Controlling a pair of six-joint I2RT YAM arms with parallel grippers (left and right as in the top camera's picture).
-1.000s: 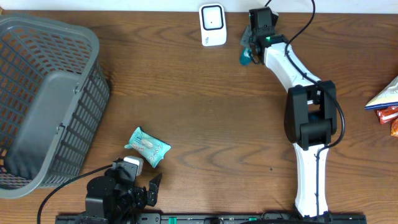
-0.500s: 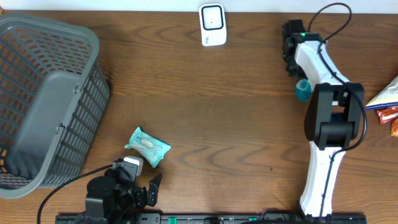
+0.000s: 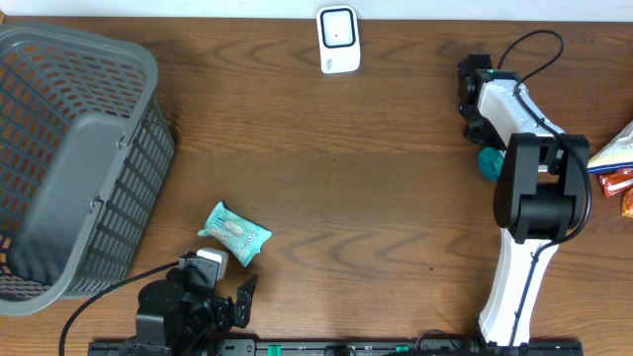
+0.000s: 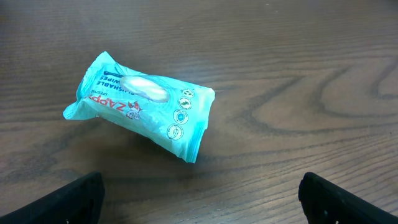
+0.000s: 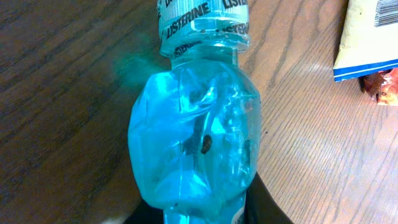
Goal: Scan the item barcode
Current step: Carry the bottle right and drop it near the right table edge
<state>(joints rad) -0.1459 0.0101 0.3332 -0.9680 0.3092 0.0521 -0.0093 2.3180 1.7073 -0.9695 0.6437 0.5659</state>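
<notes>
The right claw (image 3: pixel 483 138) is closed around the bottom of a see-through blue plastic mouthwash bottle (image 5: pixel 196 124). It holds the bottle at about 3 o'clock on the brown wood table (image 3: pixel 356 198). The small white scanner box (image 3: pixel 337 40) sits at 12 o'clock, well apart from the bottle. So no scan is going on right now. I cannot tell if the bottle has had its beep. The left claw (image 4: pixel 211 205) is wide open and holds nothing. A soft teal pack of wipes (image 4: pixel 143 102) lies near it at 7 o'clock and may need a scan too.
</notes>
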